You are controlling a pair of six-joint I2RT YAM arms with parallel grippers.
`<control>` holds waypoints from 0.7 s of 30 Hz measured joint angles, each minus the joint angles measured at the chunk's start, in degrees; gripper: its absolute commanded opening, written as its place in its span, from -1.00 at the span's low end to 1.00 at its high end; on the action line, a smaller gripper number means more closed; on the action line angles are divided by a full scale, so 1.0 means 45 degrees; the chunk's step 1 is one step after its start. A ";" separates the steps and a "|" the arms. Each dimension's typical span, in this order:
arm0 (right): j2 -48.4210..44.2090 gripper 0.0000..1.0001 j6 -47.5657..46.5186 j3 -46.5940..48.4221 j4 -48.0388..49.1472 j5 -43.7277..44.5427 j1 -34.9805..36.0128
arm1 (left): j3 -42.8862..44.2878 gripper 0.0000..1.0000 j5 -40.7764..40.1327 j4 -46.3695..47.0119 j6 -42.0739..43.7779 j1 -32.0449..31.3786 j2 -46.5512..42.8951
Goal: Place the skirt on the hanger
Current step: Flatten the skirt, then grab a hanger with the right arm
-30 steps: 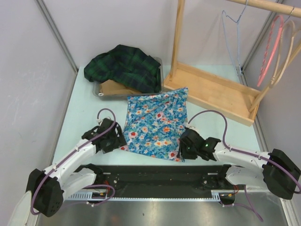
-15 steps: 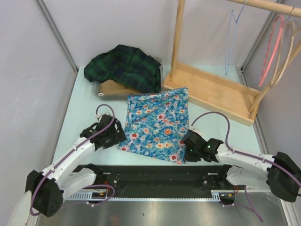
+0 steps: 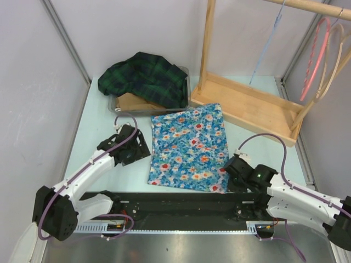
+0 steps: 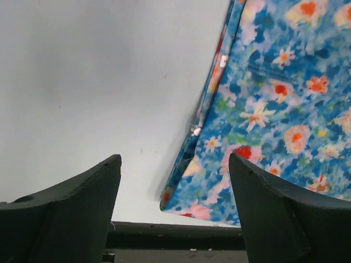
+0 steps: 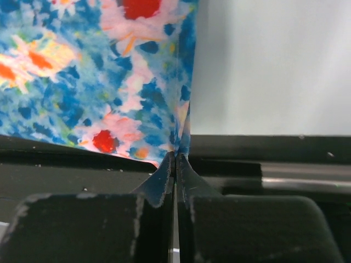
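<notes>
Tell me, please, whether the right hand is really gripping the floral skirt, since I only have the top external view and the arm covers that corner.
Observer: Yes. The right wrist view shows the right hand shut, with the near corner of the floral skirt pinched at its tips.
Operator: Thank you. And what about the other side?
Observer: The left wrist view shows the left hand open. The skirt's other near corner lies between its jaws and is not pinched.
</notes>
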 measured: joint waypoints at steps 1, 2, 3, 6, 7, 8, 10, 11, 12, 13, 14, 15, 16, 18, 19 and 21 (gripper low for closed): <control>-0.0126 -1.00 0.0151 0.0010 -0.0228 0.0063 0.0000 | 0.0092 0.69 0.0000 0.0034 0.0010 0.0000 0.0097; -0.0267 -1.00 0.0253 0.0015 -0.0452 0.0126 0.0000 | 0.0170 0.69 0.0000 0.0058 0.0019 0.0000 0.0170; -0.0432 -1.00 0.0379 0.0024 -0.0690 0.0180 0.0005 | 0.0257 0.69 -0.0010 0.0087 0.0039 0.0000 0.0248; -0.0719 -0.18 0.0559 0.0092 -0.1103 0.0311 0.0005 | 0.0510 0.71 -0.0019 0.0160 0.0097 0.0000 0.0437; -0.0724 0.01 0.0588 0.0233 -0.1321 0.0423 0.0029 | 0.0593 0.75 -0.0029 0.0204 0.0102 0.0000 0.0486; -0.0704 0.27 0.0704 0.0423 -0.1472 0.0539 0.0068 | 0.0646 0.78 -0.0039 0.0228 0.0107 0.0000 0.0520; -0.0670 0.99 0.0748 0.0913 -0.1792 0.0918 0.0189 | 0.0733 0.91 -0.0092 0.0287 0.0165 0.0000 0.0583; -0.0617 0.99 0.0690 0.1345 -0.2011 0.1175 0.0243 | 0.0748 0.99 -0.0107 0.0340 0.0257 0.0000 0.0602; -0.0549 0.99 0.0520 0.1841 -0.2127 0.1472 0.0267 | 0.0748 0.99 -0.0126 0.0418 0.0447 0.0000 0.0602; -0.0442 1.00 0.0330 0.2424 -0.2220 0.1787 0.0277 | 0.0748 0.99 -0.0131 0.0486 0.0593 0.0000 0.0602; -0.0296 0.99 0.0102 0.3026 -0.2365 0.2059 0.0223 | 0.0748 0.99 -0.0141 0.0573 0.0738 0.0000 0.0602; 0.0053 1.00 -0.0257 0.3900 -0.2565 0.2390 0.0063 | 0.0748 0.99 -0.0146 0.0661 0.0889 0.0000 0.0597; 0.0442 0.99 -0.0651 0.4949 -0.2739 0.2691 -0.0223 | 0.0748 0.99 -0.0146 0.0753 0.1069 0.0000 0.0597; 0.1360 1.00 -0.1700 0.7295 -0.2686 0.3385 -0.0991 | 0.0748 0.99 -0.0160 0.0957 0.1350 0.0000 0.0544; 0.1695 0.97 -0.2093 0.8155 -0.2613 0.3648 -0.1345 | 0.0748 0.99 -0.0189 0.1030 0.1462 0.0000 0.0505; 0.2487 0.77 -0.3225 1.0171 -0.2492 0.4114 -0.2317 | 0.0806 0.99 -0.0223 0.1117 0.1681 0.0000 0.0427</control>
